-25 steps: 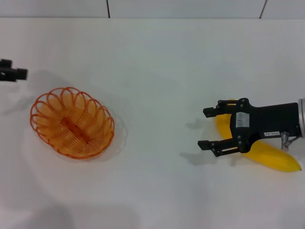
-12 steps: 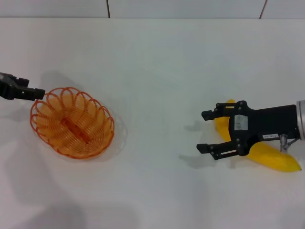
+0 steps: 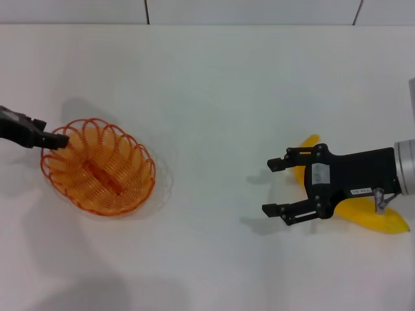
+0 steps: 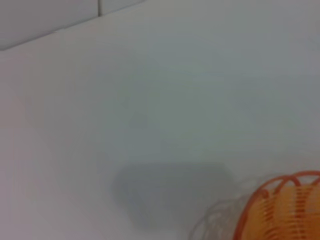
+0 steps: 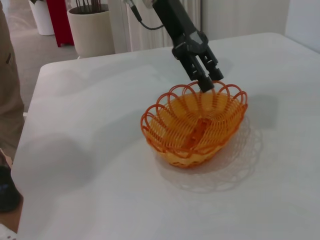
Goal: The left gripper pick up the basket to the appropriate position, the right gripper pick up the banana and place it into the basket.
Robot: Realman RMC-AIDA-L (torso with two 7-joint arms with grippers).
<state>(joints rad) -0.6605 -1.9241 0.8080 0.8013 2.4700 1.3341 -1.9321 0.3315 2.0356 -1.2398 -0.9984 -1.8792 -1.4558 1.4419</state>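
Observation:
The orange-red wire basket (image 3: 98, 166) stands upright on the white table at the left; it also shows in the right wrist view (image 5: 197, 125) and, in part, in the left wrist view (image 4: 280, 210). My left gripper (image 3: 57, 138) is at the basket's left rim, and in the right wrist view (image 5: 209, 82) its fingers are slightly apart over that rim. My right gripper (image 3: 269, 188) is open and empty at the right, just above the table. The yellow banana (image 3: 366, 217) lies on the table under and behind it, partly hidden by the gripper body.
The white table (image 3: 207, 84) runs back to a tiled wall. In the right wrist view a table edge (image 5: 30, 125) shows, with a beige plant pot (image 5: 92, 27), a red object (image 5: 60, 17) and a person's leg (image 5: 7, 90) beyond it.
My left gripper has moved in from the left edge to the basket's rim. My right gripper has shifted a little left and nearer, uncovering more of the banana's tip.

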